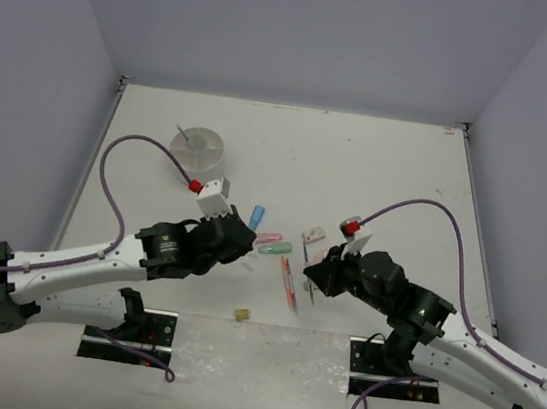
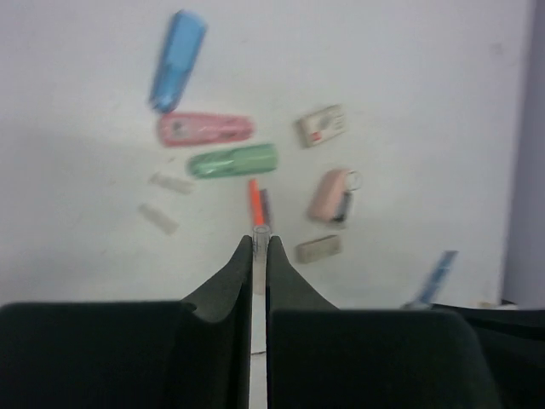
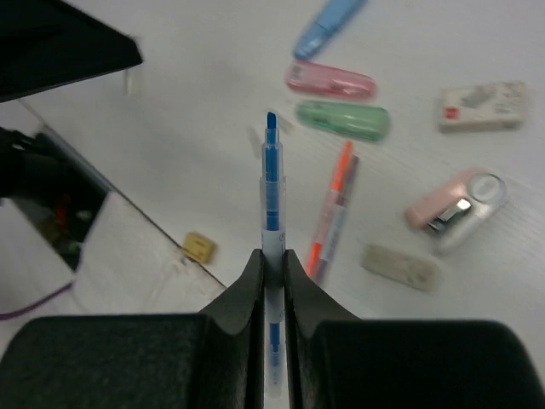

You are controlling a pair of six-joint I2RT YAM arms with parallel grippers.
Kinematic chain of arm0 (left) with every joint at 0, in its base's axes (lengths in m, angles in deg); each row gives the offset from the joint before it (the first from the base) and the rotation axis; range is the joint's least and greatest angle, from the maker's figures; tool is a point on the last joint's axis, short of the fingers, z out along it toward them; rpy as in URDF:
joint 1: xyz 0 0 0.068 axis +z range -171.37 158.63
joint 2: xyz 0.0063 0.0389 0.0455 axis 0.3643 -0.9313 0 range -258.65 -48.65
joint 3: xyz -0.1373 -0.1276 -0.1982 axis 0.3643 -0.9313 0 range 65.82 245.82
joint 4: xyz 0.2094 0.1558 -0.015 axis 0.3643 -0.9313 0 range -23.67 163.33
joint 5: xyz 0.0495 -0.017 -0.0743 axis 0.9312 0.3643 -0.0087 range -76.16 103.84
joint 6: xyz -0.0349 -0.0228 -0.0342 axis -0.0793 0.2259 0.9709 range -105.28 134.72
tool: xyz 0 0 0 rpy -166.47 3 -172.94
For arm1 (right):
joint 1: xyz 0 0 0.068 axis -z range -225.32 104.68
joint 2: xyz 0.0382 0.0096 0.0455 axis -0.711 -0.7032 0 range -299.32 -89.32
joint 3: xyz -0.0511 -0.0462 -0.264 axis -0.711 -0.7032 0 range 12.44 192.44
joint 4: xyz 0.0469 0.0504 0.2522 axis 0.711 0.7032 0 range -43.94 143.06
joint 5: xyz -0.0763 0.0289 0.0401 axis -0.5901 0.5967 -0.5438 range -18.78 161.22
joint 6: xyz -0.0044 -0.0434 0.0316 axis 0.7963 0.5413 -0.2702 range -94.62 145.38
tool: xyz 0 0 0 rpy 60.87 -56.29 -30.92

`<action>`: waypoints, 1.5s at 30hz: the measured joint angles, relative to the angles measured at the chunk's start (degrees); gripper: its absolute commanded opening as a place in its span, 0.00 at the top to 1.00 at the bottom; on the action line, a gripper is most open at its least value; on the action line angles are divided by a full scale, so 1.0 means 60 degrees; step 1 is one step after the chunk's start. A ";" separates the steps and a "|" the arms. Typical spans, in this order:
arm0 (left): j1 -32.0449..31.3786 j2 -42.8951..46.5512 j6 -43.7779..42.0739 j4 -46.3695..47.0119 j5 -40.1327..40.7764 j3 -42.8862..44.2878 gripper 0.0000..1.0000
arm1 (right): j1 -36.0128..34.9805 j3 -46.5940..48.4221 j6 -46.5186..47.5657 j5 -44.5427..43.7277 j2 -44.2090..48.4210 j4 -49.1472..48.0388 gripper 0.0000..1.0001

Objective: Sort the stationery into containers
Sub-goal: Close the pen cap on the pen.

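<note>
Between left gripper (image 2: 260, 247), pinching a clear stick (image 2: 261, 230), and right gripper (image 3: 272, 260), pinching a blue pen (image 3: 272, 179), lie three capsules (image 2: 232, 160), one stapler (image 2: 330, 196).

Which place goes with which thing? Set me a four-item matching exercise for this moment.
Things: 1 blue pen; 2 green clip; 3 yellow eraser; 4 white tub.
Places: A far left part of the table; B alone near the table's near edge; C between the fingers of the right gripper; D beside the pink clip.
Pairs: 1-C, 2-D, 3-B, 4-A.
</note>
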 measured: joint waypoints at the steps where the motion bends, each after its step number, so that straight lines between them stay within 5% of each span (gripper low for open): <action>1: 0.0125 0.0467 -0.0663 0.0765 -0.0065 -0.0124 1.00 | -0.0002 -0.0427 -0.0149 0.0383 0.0184 -0.0712 1.00; 8: 0.1484 0.2988 -0.4394 0.6649 -0.2542 -0.2163 1.00 | -0.0002 -0.1853 -0.1306 0.2534 0.0039 -0.4679 1.00; 14: 0.1541 0.3091 -0.5530 0.8986 -0.4330 -0.2592 1.00 | -0.0123 -0.1858 -0.1872 0.3480 -0.0117 -0.6810 1.00; 45: 0.1541 0.3085 -0.5503 1.0227 -0.5297 -0.3174 1.00 | -0.0272 -0.1169 -0.1688 0.3339 -0.0570 -0.6861 1.00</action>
